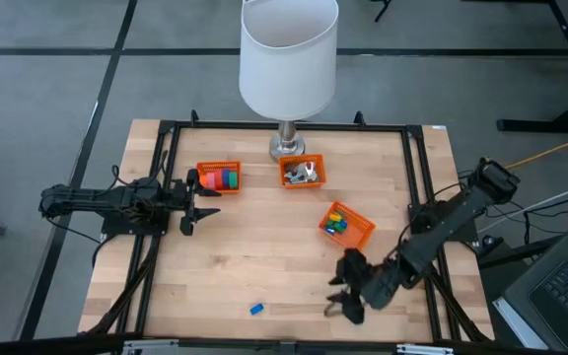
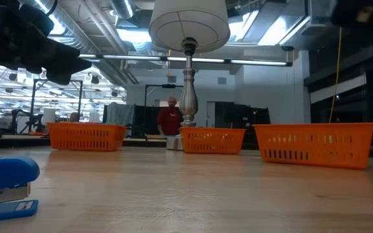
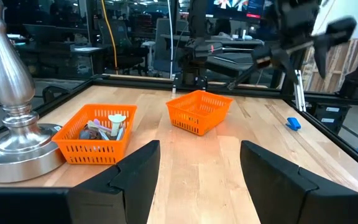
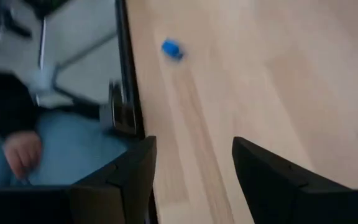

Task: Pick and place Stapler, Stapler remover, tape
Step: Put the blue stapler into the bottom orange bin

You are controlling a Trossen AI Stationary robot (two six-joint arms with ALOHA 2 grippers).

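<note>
I've got the right gripper (image 1: 348, 301) well above the table at about 5 o'clock, near the front edge, its 2 fingers (image 4: 129, 180) parted with bare wood between them, holding nothing. The blue stapler (image 1: 256, 309) lies at 6 o'clock, alone on the wood, well apart from that gripper, off toward 9 o'clock from it; the low view shows it lying flat close to the lens (image 2: 5, 188). My left gripper (image 1: 197, 200) waits at 9 o'clock, jaws spread wide and empty, just beside the basket of tape (image 1: 218, 177). In that basket I see the tape rolls (image 1: 227, 179), pink, red and orange among them, stacked side by side. Toward 12 o'clock sits the middle basket (image 1: 301, 173) holding pale silvery pieces (image 1: 307, 173), just in front of the lamp base (image 1: 286, 149); I cannot tell if a staple remover is among them. The 3rd basket (image 1: 347, 226) sits tilted at 3 o'clock of centre, with small blue, green and yellow blocks (image 1: 335, 225) inside. In the right wrist view a person's hand (image 4: 22, 152) shows beyond the table edge.
</note>
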